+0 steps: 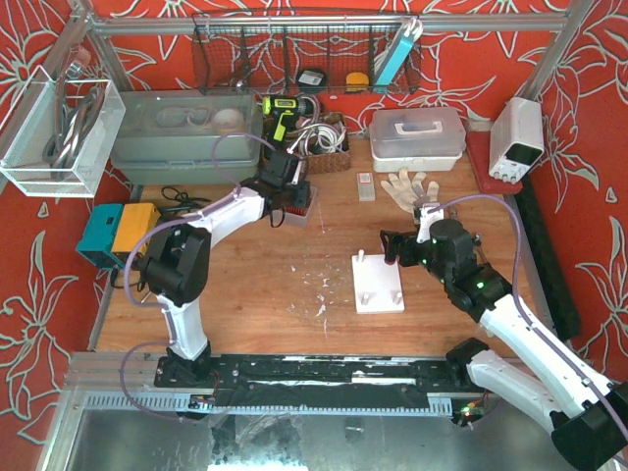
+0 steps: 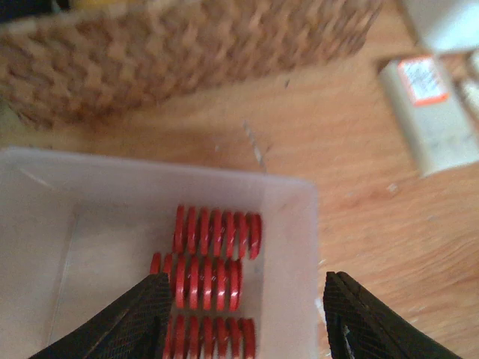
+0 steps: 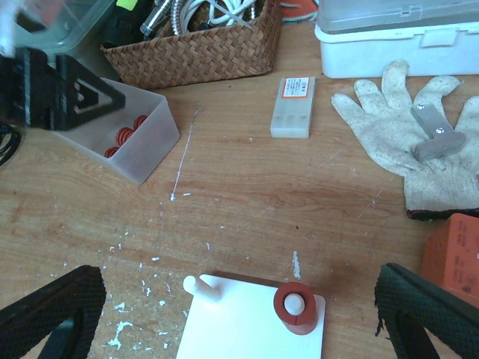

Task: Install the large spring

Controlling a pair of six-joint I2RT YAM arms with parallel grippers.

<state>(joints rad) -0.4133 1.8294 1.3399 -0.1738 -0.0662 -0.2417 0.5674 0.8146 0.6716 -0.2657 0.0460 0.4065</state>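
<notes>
Three red springs (image 2: 213,258) lie side by side in a translucent bin (image 2: 288,224), which also shows in the top view (image 1: 294,208). My left gripper (image 2: 243,325) is open over the bin, both fingers still above it. It holds nothing. The white peg plate (image 3: 247,329) carries a red spring (image 3: 297,310) on one peg and a bare peg (image 3: 200,286). My right gripper (image 3: 239,314) is open and empty high above the table.
A wicker basket (image 2: 187,52) stands right behind the bin. A small labelled white block (image 3: 293,106), a white glove (image 3: 404,142) with a metal piece on it, and an orange object (image 3: 453,254) lie on the wooden table. A white lidded box (image 1: 417,132) sits at the back.
</notes>
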